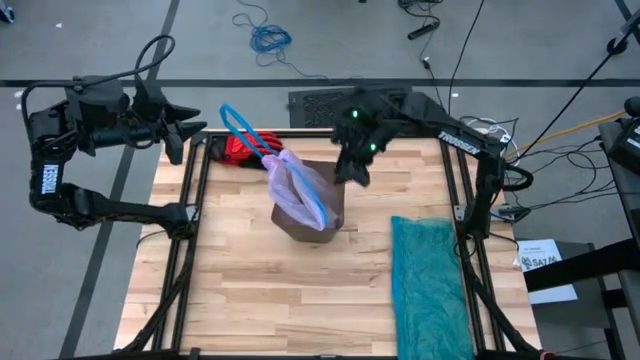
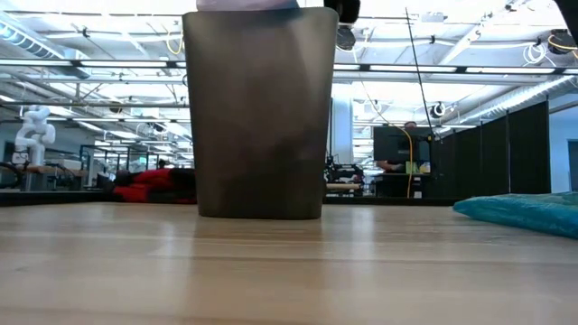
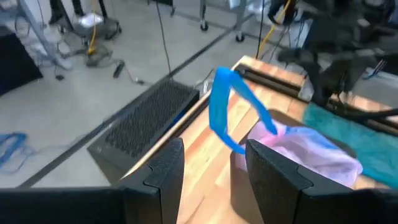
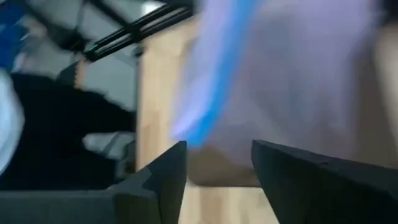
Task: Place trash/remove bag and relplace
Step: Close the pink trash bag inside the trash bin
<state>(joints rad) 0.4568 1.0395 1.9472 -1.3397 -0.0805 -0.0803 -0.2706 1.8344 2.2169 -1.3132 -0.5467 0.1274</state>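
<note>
From above, a dark bin (image 1: 325, 215) stands near the middle of the wooden tabletop (image 1: 250, 290). The lilac-pink bag (image 1: 296, 188) bulges out of its top and leans over the rim, a blue drawstring loop (image 1: 240, 128) trailing from it toward the far edge. What lies inside the bag or bin cannot be made out. A red glove (image 1: 238, 148) sits just behind the bin at the far edge, and a teal-green plastic bag (image 1: 428, 285) lies flat on the right side. The left gripper (image 1: 192, 130) hovers beyond the tabletop's far-left corner, fingers apart and empty. The right gripper (image 1: 352, 168) hangs just beside the bin's far right side.

At tabletop level, the bin (image 2: 258, 113) fills the centre, upright, its top cut off, with only a sliver of the bag (image 2: 246, 4) showing. The glove (image 2: 149, 188) and teal bag (image 2: 524, 213) show at either side.

The left wrist view shows its spread fingers (image 3: 165, 174), with the drawstring (image 3: 225, 109) and bag (image 3: 311, 152) beyond them, untouched.

The right wrist view shows its fingers (image 4: 168, 171) parted and gripping nothing, the bag (image 4: 298, 81) a blur just ahead.
</note>
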